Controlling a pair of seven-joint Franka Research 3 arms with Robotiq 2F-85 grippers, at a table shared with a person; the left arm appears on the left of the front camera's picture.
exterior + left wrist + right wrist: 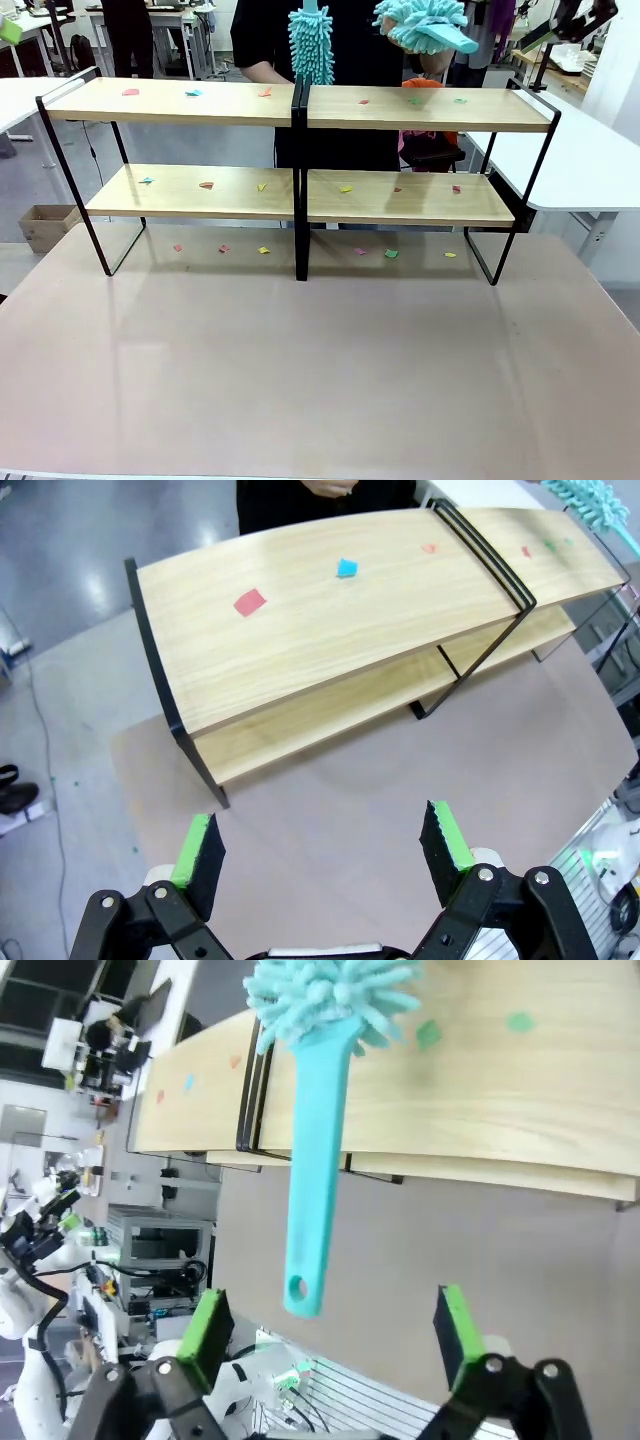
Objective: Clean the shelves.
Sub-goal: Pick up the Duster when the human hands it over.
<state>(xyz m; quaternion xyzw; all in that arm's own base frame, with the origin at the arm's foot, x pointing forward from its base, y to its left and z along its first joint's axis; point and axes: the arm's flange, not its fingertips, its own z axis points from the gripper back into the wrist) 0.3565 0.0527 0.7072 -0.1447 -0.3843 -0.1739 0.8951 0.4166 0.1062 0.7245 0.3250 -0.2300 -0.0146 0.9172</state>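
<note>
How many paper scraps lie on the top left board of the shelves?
3: a red scrap near the outer end, a blue scrap in the middle, an orange scrap near the shelves' centre joint. None seems hidden.

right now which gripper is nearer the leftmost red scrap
Left: the left gripper faces the shelves' left end and the red scrap; the right gripper faces the right section.

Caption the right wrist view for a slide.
Open right hand facing a teal duster, handle toward it, above the scrap-dotted shelves.
</note>
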